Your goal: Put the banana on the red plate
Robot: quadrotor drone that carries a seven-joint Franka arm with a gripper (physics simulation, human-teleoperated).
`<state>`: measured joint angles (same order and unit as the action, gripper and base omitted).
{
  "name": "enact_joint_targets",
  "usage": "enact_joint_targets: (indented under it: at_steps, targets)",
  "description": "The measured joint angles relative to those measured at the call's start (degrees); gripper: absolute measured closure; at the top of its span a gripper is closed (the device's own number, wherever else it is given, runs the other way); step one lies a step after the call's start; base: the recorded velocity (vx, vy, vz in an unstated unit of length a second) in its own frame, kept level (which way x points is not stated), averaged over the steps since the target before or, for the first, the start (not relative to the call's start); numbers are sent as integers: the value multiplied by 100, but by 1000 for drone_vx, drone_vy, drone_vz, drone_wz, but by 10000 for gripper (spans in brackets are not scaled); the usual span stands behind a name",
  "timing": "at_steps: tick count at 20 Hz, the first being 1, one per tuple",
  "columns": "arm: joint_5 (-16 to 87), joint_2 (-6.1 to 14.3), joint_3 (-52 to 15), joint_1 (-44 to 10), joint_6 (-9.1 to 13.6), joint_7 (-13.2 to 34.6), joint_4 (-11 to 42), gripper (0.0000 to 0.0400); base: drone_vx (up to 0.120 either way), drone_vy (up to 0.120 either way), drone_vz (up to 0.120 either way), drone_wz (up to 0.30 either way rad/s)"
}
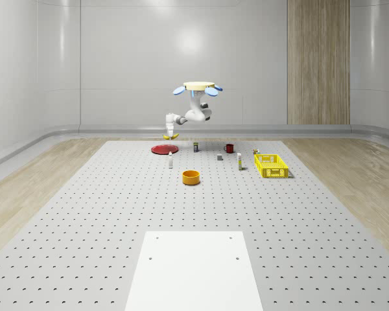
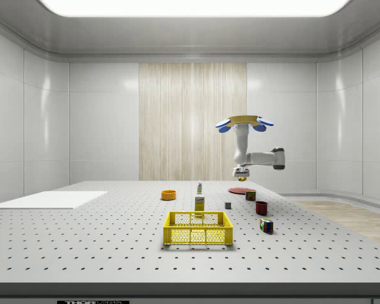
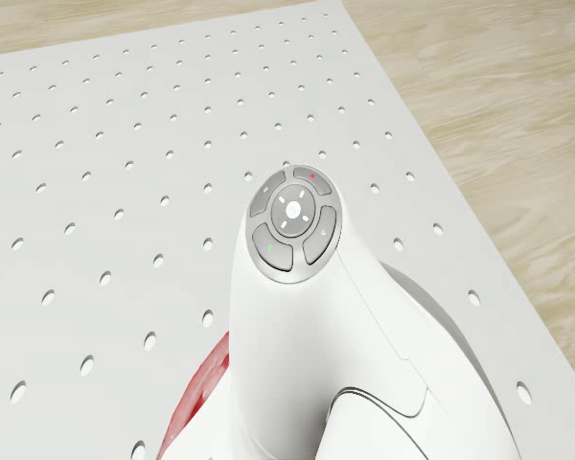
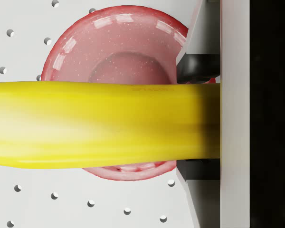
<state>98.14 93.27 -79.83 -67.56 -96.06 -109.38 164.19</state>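
Note:
I hover over the far end of the perforated table, drone body (image 1: 200,87) aloft, with the arm reaching down toward the whole-scene view's left. My gripper (image 1: 170,132) is shut on the yellow banana (image 1: 171,137), which hangs a little above the red plate (image 1: 163,149). From the side, the gripper (image 2: 242,171) and banana (image 2: 242,178) sit clear above the plate (image 2: 241,190). In the wrist view the banana (image 4: 99,123) lies crosswise between the dark fingers (image 4: 199,66), and the plate (image 4: 123,52) is directly beneath it. The plate's edge (image 3: 196,393) peeks out beside the arm (image 3: 297,316).
An orange bowl (image 1: 191,177) and a yellow crate (image 1: 271,166) stand nearer the front. A dark red mug (image 1: 229,148), small bottles (image 1: 170,162) and a grey block (image 1: 220,157) are scattered near the plate. A white sheet (image 1: 193,269) lies at the near end. The table's far edge (image 3: 431,144) borders wooden floor.

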Motion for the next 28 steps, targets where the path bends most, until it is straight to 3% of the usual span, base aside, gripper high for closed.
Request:
enact_joint_targets:
  at_steps: [4, 16, 28]
  targets:
    - [0, -1, 0, 0, 1, 0, 0, 199, 0, -120, 0, 0]
    - [706, 15, 760, -176, -264, 55, -171, 199, 0, 0, 0, 0]
    - [1011, -42, 1171, -932, -539, 253, -799, 199, 0, 0, 0, 0]
